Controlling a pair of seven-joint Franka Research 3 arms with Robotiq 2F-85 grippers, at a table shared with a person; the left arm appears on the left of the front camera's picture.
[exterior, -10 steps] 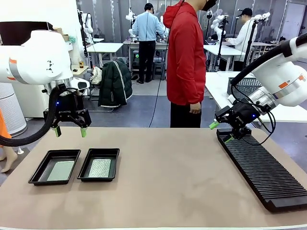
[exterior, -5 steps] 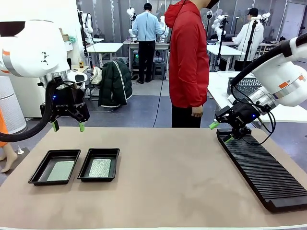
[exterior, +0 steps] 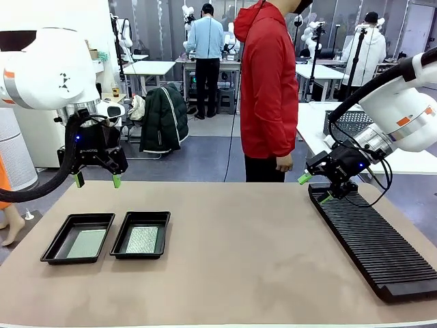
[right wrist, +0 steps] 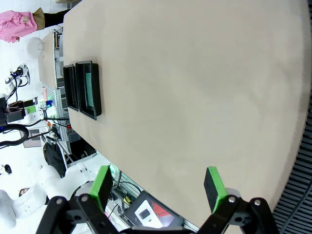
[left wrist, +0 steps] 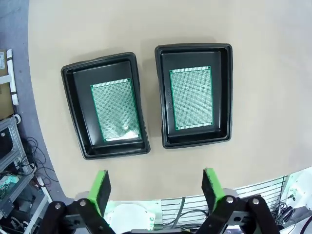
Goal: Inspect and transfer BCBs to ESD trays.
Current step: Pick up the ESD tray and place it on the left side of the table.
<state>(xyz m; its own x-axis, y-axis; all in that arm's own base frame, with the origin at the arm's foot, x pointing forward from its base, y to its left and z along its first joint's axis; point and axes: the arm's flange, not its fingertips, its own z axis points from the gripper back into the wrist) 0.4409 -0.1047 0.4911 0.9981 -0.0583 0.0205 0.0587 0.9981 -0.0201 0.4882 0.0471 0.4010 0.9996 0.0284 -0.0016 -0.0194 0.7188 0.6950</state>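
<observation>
**Boards in both trays, both grippers up and empty**

Left gripper hangs high above the left part of the table, about over the trays' near ends, jaws spread wide, nothing between them. Left wrist view looks straight down between its fingers at both trays.

Left tray and right tray sit side by side near the left front of the table, rims nearly touching, the left one skewed slightly. One board lies flat on each floor: left board, right board. Black floor shows around both boards in the left wrist view.

Middle of the table is bare tan surface. Person in a red hoodie stands at the far edge, a little right of centre, hand hanging at their side, well apart from both grippers.

Right gripper is tilted over the far end of the long black slotted rack, jaws spread, empty. Rack runs along the right side toward the front edge. Grey mesh basket sits on the white table behind the right arm.
</observation>
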